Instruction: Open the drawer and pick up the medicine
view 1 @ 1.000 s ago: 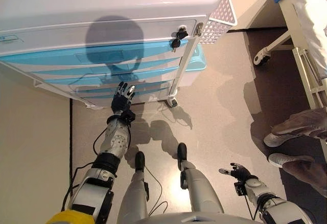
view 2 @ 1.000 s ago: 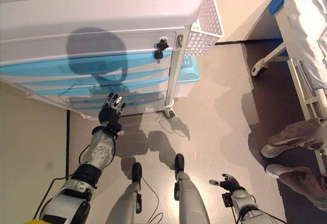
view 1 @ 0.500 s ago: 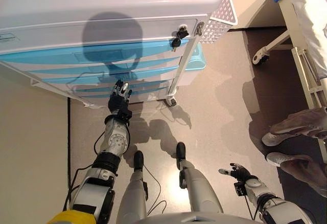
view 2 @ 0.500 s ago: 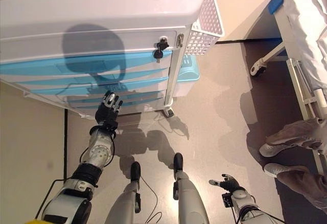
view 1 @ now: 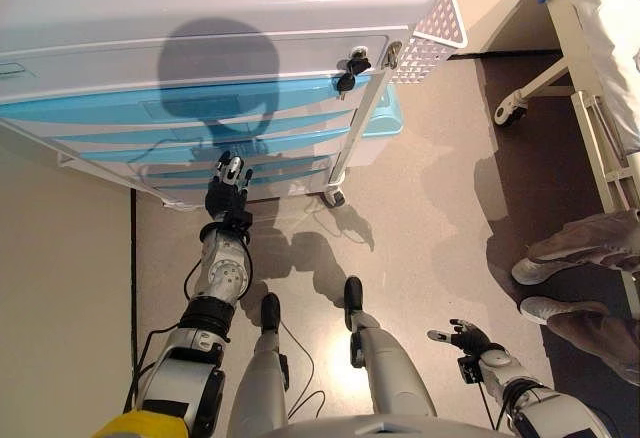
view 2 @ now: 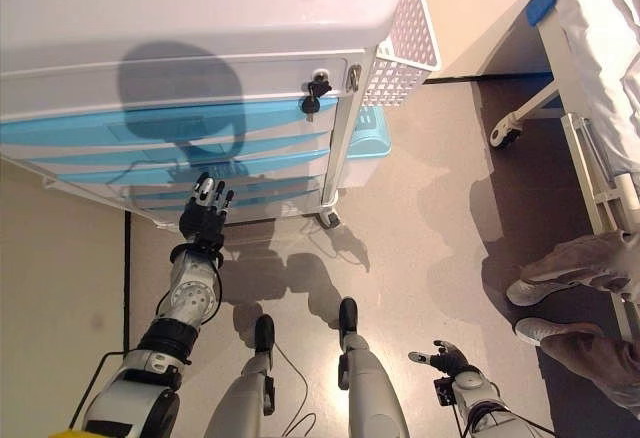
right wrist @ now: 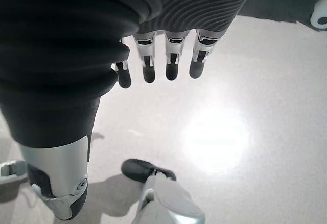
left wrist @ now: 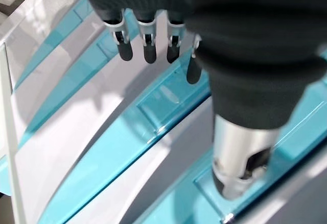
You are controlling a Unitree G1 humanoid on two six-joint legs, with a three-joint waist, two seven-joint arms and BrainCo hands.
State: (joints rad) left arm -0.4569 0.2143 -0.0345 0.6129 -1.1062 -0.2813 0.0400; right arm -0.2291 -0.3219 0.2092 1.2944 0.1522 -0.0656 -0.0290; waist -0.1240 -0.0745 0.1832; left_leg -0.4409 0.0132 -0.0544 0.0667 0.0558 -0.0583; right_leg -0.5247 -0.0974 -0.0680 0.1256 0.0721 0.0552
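A white medical cart [view 1: 200, 18] stands in front of me with a stack of blue drawers [view 1: 290, 108], all closed. My left hand [view 1: 227, 196] is raised in front of the lower drawers, fingers straight and open, just short of the blue fronts. In the left wrist view its fingers [left wrist: 148, 50] point at a blue drawer front [left wrist: 117, 142] with a clear label holder [left wrist: 161, 98]. My right hand [view 1: 462, 338] hangs low at the right over the floor, open and empty. No medicine is in sight.
Black keys [view 1: 347, 71] hang from a lock at the cart's top right corner. A white mesh basket [view 1: 430, 33] hangs on the cart's right side. A bed frame with a caster [view 1: 512, 110] stands at the right, and a person's shoes [view 1: 550, 270] show beside it.
My left hand has moved a little up and to the left, closer to the lower drawer fronts. My right hand has stayed still.
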